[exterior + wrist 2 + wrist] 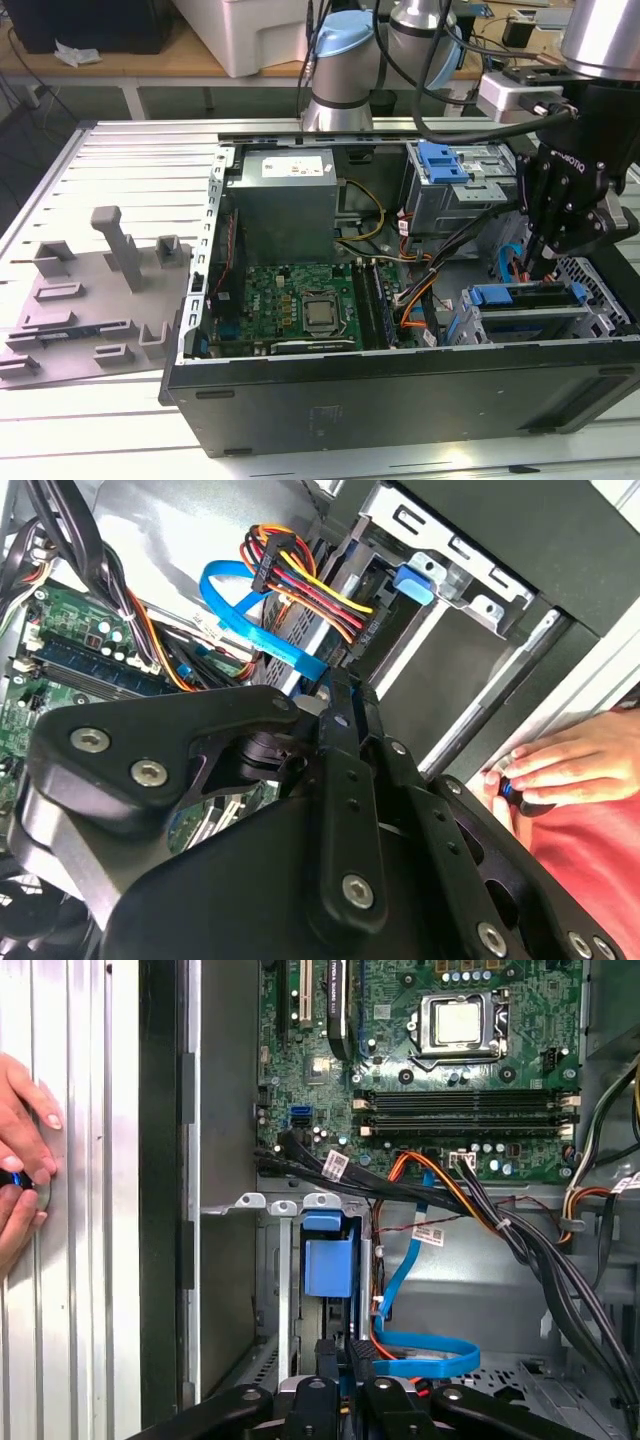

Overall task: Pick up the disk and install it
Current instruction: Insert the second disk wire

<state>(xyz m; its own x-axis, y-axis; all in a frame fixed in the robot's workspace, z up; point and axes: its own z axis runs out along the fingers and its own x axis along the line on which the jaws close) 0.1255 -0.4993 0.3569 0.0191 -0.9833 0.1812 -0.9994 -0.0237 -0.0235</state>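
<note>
The pincer (545, 262) is seen in the exterior view hanging on the black arm over the open computer case (400, 400), at the exterior view's right, its fingers drawn close together just above the drive bay. The disk (525, 300) is seated in that bay, its blue rail showing along the top edge; whether the fingers touch it cannot be told. A green circuit board (300, 295) lies in the middle of the case, and a grey box (285, 205) sits behind it.

In the second wrist view, the pincer (335, 695) is shown with its fingers pressed together, near a blue flat cable (250, 620). A person's hand (560, 765) rests beside the case.

In the first wrist view, the pincer (345, 1355) is found below a blue plastic latch (328, 1255), and a hand (25, 1160) is laid on the ribbed table (90, 1260).
</note>
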